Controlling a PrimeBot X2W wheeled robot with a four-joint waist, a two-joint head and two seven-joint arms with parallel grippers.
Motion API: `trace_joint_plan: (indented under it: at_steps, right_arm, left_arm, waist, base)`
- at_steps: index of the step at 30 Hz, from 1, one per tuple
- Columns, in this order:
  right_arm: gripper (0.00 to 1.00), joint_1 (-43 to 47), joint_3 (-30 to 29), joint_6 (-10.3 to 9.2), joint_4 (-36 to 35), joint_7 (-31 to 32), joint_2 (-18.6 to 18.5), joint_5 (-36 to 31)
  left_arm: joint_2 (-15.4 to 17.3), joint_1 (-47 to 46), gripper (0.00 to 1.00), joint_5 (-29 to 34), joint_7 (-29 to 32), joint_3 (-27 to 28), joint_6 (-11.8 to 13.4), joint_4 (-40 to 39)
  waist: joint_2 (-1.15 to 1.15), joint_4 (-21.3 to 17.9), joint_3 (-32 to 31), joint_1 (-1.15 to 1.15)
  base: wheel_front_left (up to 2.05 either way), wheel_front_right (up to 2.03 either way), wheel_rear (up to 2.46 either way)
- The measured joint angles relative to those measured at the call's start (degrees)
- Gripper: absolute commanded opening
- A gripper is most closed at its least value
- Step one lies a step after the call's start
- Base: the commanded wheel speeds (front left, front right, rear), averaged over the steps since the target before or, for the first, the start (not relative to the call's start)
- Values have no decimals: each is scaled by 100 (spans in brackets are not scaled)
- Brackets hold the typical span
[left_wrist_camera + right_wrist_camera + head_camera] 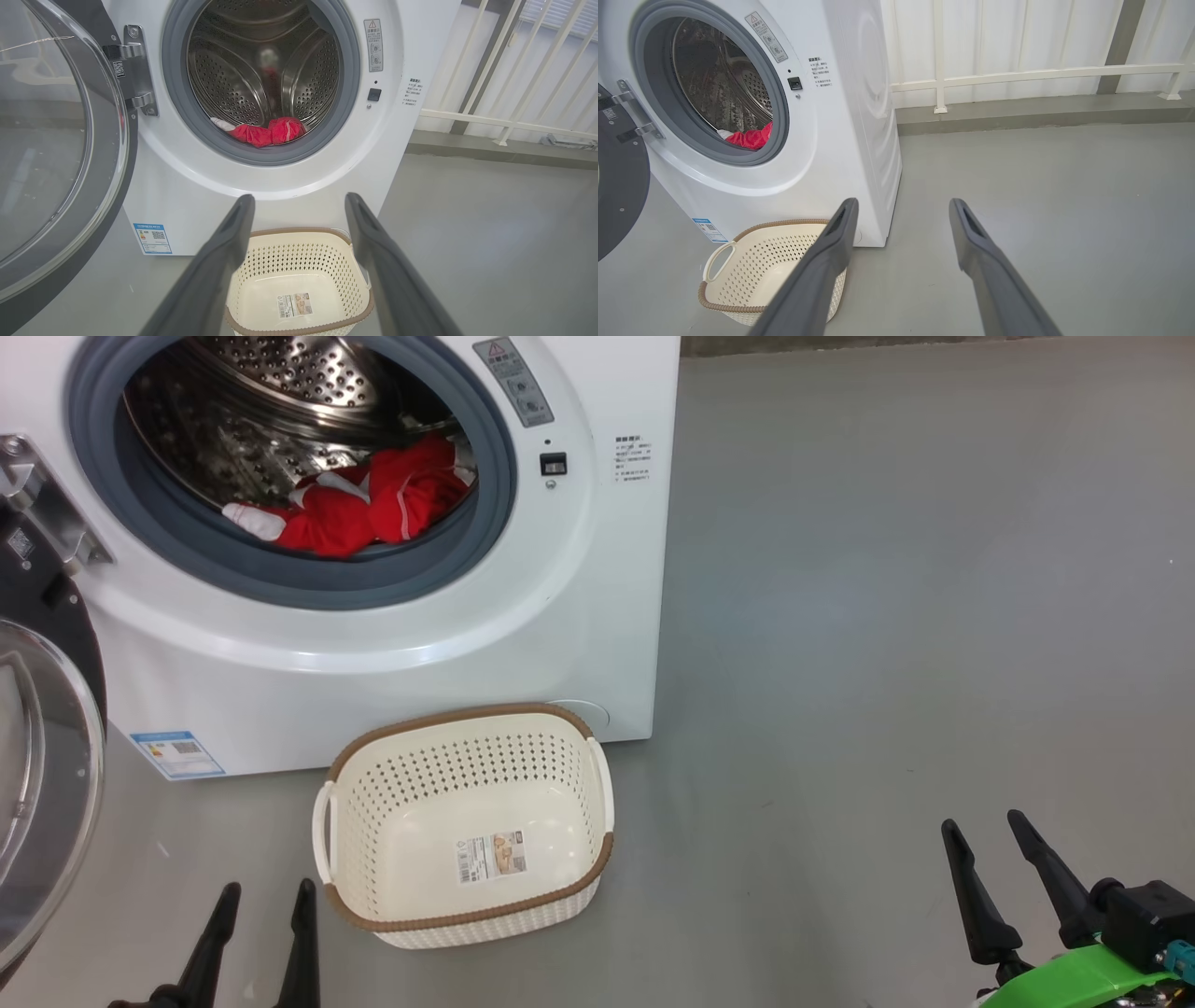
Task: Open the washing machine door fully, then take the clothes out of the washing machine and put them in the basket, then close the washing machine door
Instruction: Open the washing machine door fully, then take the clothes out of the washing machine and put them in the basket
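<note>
both claws stand apart and empty: the left gripper (267, 896) at 7 o'clock of the head view, the right gripper (982, 823) at 5 o'clock. the basket (467, 714), empty, sits at 2 o'clock of the left one, just beside the washing machine (373, 644). the washing machine door (65, 616) hangs open at 9 o'clock. the clothes (373, 509) lie at 5 o'clock in the drum (280, 392), so unloading looks due: a reach over the gasket (280, 579), pinching fabric. count: 2 grippers, 1 machine, 1 door, 1 basket, 1 red heap; i cannot tell how many pieces.

Printed labels too small to read
Only a warning triangle (372, 24) is clear, atop the grey label (373, 51) on the washing machine (196, 186).
</note>
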Motion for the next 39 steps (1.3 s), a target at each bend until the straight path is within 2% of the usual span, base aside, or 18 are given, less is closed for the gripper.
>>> trace_joint_plan:
  at_steps: [23,39]
  right_arm:
    - [100,35,-74,0,-18,0,33,-8]
    - [100,27,-37,0,-20,0,66,-8]
  left_arm:
    - [13,-6,100,19,0,-108,0,51]
    - [86,-170,100,15,0,-167,0,92]
  waist:
    - [0,71,32,0]
    - [0,59,184,0]
  base:
    - [1,-3,2]
    - [68,-99,30]
